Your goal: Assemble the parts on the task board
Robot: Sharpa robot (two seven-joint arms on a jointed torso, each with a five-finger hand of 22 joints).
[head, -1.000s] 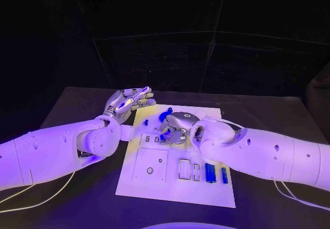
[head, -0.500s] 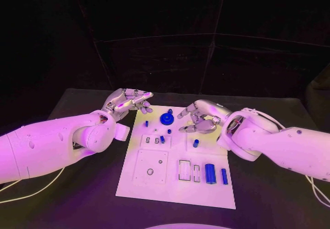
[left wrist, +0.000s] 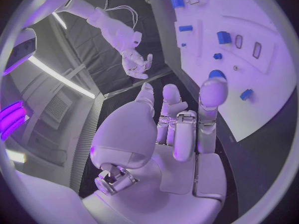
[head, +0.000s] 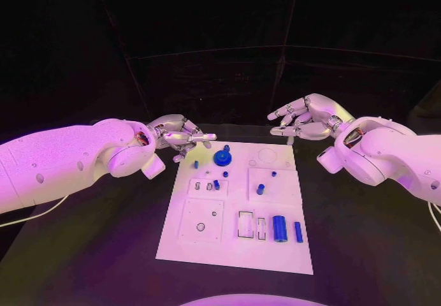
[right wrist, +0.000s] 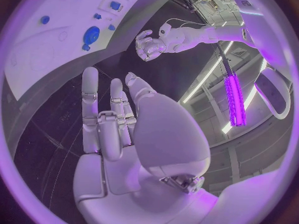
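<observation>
The task board [head: 234, 252] lies flat at the centre of the black table [head: 83, 255], carrying small blue parts: a round part [head: 222, 157] near its far edge and two cylinders [head: 280, 229] toward its near right. The left hand [head: 180, 137] hovers off the board's far left corner, fingers apart and holding nothing. The right hand [head: 308, 119] is raised beyond the far right corner, fingers likewise spread and empty.

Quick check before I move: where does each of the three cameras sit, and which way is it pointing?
Head view: on the robot's head, looking down at the task board; both arms enter from the sides.
Left wrist view: behind the left hand, facing the board's far end.
Right wrist view: behind the right hand, facing the board's edge.
Shared: the large round blue part.
</observation>
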